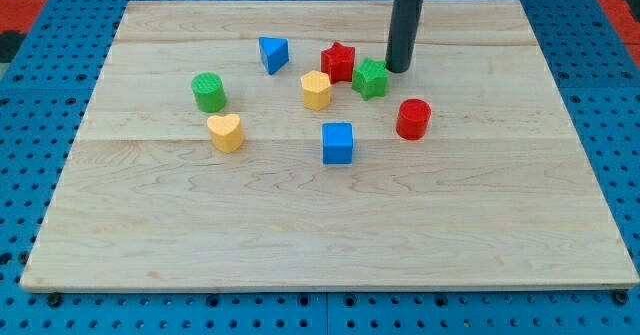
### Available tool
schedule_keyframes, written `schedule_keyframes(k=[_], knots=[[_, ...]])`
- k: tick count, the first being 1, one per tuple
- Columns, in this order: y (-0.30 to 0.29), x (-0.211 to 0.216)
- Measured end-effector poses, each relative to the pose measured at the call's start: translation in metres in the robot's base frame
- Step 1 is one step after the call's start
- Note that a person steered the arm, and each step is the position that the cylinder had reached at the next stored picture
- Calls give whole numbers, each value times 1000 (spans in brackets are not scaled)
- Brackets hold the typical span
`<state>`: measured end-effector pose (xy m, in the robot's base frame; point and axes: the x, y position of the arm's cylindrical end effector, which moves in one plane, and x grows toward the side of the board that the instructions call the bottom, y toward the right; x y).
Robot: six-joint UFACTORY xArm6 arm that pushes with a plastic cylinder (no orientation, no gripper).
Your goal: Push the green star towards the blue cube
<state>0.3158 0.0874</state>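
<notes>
The green star (370,78) lies in the upper middle of the wooden board, touching or almost touching the red star (338,61) on its left. The blue cube (338,143) sits below and a little left of the green star, a gap apart. My tip (398,70) stands just to the right of the green star, slightly above it in the view, very close to or touching its edge.
A yellow hexagonal block (316,90) lies left of the green star. A red cylinder (413,119) lies below right of it. A blue triangle (272,53), a green cylinder (209,92) and a yellow heart (226,132) lie further left. The board (320,235) rests on a blue pegboard.
</notes>
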Motion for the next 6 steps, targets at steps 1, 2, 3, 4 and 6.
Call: schedule_keyframes(k=[1,2,3,4,6], knots=[[-36,32],[-60,82],[-90,132],[-81,171],[-33,225]])
